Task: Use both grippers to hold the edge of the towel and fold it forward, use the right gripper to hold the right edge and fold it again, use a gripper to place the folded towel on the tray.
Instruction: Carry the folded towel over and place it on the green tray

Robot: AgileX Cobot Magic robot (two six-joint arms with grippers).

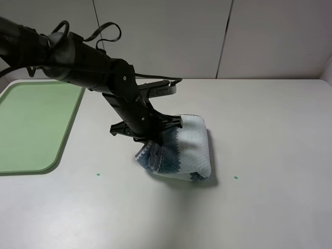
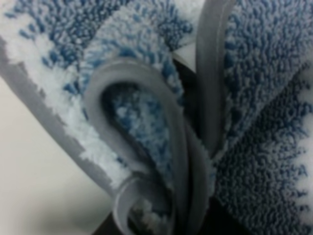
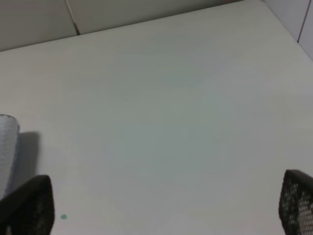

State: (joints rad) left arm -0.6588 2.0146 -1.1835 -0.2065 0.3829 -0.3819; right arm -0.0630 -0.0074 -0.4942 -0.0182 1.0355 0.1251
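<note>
The towel (image 1: pixel 189 148), folded into a thick blue-and-white bundle, lies in the middle of the table. Its left end is lifted and bunched. My left gripper (image 1: pixel 155 150) reaches in from the left and is shut on that end. In the left wrist view the towel (image 2: pixel 137 117) fills the frame, with its grey hem (image 2: pixel 210 73) curled and pinched together. The light green tray (image 1: pixel 31 124) lies at the far left, apart from the towel. My right gripper (image 3: pixel 164 203) hangs open over bare table, and a sliver of towel (image 3: pixel 7 147) shows at the frame's edge. The right arm is outside the exterior high view.
Two small green dots (image 1: pixel 97 175) (image 1: pixel 235 178) mark the white table, one on each side of the towel. A pale panelled wall (image 1: pixel 223 36) runs along the table's far edge. The left arm (image 1: pixel 78 57) stretches over the tray's far right corner.
</note>
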